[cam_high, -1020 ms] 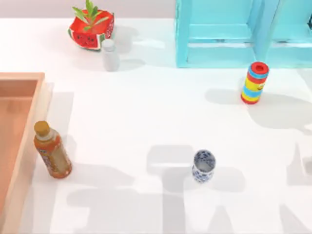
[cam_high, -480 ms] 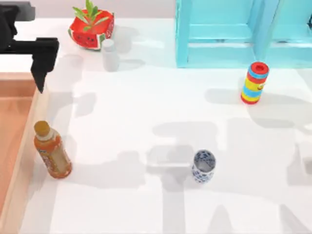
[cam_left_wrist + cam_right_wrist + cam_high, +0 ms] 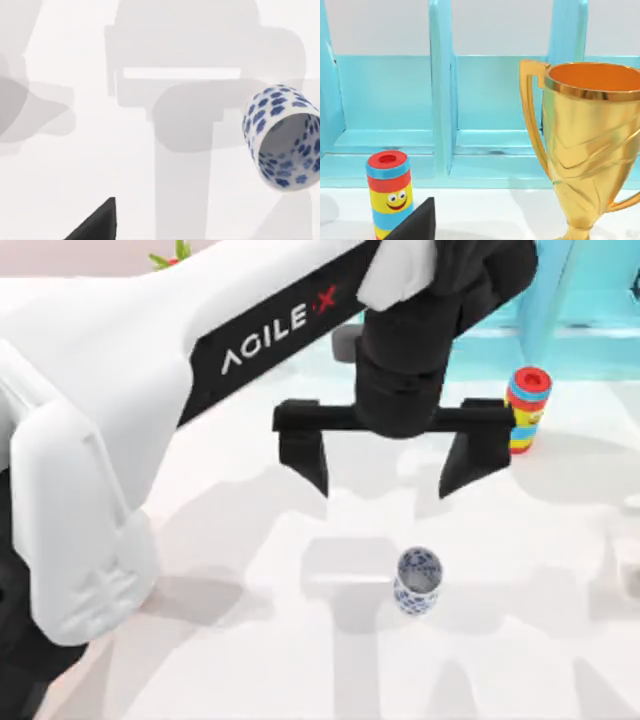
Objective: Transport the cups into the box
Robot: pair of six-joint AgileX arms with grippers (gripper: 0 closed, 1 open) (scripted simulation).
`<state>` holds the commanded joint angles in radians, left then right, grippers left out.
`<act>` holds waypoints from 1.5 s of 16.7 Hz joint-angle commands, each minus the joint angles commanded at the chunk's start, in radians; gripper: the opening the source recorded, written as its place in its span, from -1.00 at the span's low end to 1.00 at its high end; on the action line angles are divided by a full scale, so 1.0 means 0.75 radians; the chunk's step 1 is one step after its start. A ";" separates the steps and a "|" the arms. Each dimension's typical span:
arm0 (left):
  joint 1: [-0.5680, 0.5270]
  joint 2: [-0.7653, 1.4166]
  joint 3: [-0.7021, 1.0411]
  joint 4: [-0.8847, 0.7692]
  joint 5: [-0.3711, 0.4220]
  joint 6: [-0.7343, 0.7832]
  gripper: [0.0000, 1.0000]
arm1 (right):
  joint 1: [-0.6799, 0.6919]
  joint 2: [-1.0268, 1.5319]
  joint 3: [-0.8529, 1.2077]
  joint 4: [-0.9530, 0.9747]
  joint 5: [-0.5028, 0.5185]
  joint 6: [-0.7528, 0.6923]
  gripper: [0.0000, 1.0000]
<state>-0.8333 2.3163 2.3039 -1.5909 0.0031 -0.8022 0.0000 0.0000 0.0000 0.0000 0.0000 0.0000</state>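
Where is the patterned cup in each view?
Top view: the cup stands upright on the table, below the open left gripper.
Left wrist view: the cup sits at the frame's edge.
Right wrist view: not in it.
Shared landmark: the striped cylinder, seen in the top and right wrist views.

A smooth white table (image 3: 250, 540) is seen, crossed by soft grey shadows. Along its far edge a turquoise painted wooden cabinet (image 3: 440, 100) with open compartments is set, a pale wall being visible behind its uprights. Even, bright light is cast from above, and the shadows are thrown toward the near side.
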 joint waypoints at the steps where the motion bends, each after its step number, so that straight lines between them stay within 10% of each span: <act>1: -0.060 0.047 0.054 0.006 0.002 -0.060 1.00 | 0.000 0.000 0.000 0.000 0.000 0.000 1.00; 10: -0.156 0.124 0.125 0.042 0.004 -0.156 1.00 | 0.000 0.000 0.000 0.000 0.000 0.000 1.00; 25: -0.156 0.100 -0.431 0.574 0.004 -0.156 0.85 | 0.000 0.000 0.000 0.000 0.000 0.000 1.00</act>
<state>-0.9506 2.3916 1.9808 -1.1604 0.0058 -0.9189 0.0000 0.0000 0.0000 0.0000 0.0000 0.0000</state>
